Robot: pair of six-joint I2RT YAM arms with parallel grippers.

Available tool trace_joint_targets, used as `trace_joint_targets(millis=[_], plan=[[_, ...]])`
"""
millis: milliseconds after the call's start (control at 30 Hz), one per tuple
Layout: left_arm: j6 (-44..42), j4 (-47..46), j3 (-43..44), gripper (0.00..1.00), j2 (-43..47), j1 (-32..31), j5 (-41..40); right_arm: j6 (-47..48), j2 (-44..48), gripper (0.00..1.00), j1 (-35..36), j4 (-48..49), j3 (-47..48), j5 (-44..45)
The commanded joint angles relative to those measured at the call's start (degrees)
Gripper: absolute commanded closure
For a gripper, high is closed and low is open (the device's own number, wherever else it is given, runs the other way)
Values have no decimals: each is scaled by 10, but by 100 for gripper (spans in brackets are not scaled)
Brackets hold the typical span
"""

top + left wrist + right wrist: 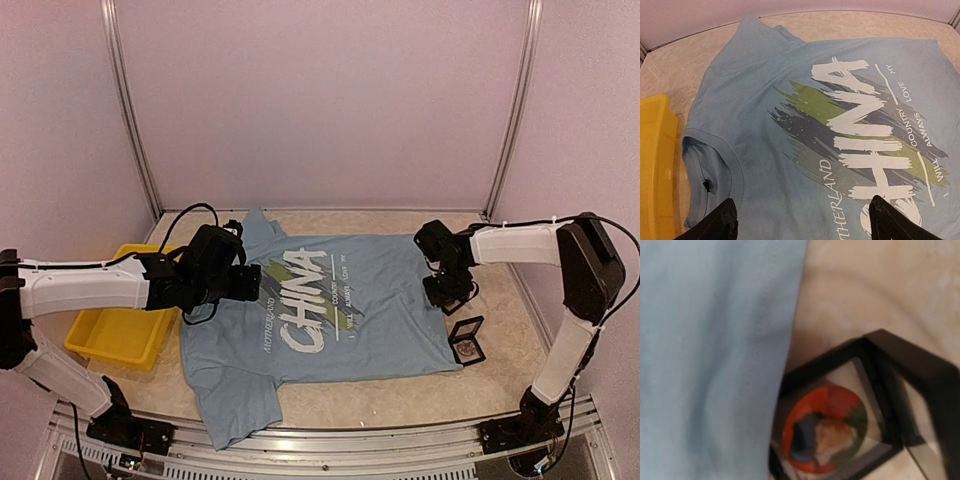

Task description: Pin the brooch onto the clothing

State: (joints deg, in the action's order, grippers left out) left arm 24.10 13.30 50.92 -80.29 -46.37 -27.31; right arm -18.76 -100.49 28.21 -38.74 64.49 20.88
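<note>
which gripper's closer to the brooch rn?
Right. The right gripper is right beside the brooch in its black case, just off the shirt hem. The left gripper is across the shirt, near the collar.

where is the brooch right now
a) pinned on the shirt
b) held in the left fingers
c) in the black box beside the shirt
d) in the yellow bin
c: the right wrist view shows the round orange brooch lying inside the open black box, which sits on the table right next to the T-shirt.
</note>
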Motion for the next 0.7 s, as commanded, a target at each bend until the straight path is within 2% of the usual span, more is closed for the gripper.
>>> trace_joint_targets(millis=[0, 100, 567, 633, 667], plan=[[-14, -3, 1, 14, -7, 7, 1, 7, -39, 72, -6, 19, 4, 27], [-11, 2, 2, 14, -8, 8, 4, 7, -46, 75, -10, 15, 15, 54], [-19, 14, 13, 14, -15, 15, 2, 48, -47, 74, -56, 56, 7, 39], [-19, 16, 16, 14, -17, 15, 2, 53, -47, 66, -57, 54, 14, 39], [-19, 17, 17, 14, -18, 15, 2, 55, -47, 56, -58, 54, 16, 41]])
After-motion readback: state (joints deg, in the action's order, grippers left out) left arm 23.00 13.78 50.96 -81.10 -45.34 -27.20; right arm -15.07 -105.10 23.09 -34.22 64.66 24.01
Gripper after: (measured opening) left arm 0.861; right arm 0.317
